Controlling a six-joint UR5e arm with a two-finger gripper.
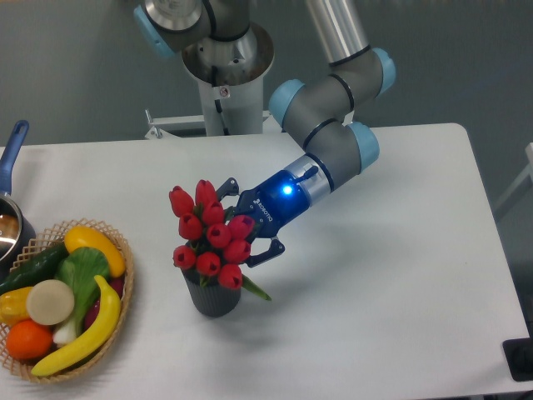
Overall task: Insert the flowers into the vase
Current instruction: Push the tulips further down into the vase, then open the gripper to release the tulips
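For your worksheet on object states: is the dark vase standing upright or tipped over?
Upright. The vase stands on its base on the table, mouth facing up, with the flowers rising from it.

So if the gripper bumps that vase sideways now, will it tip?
Probably fairly easily: the vase is small and narrow, with the flowers spreading wider than its mouth, so top-heavy. Its ribbed sides may resist slipping. The gripper sits right against the bouquet.
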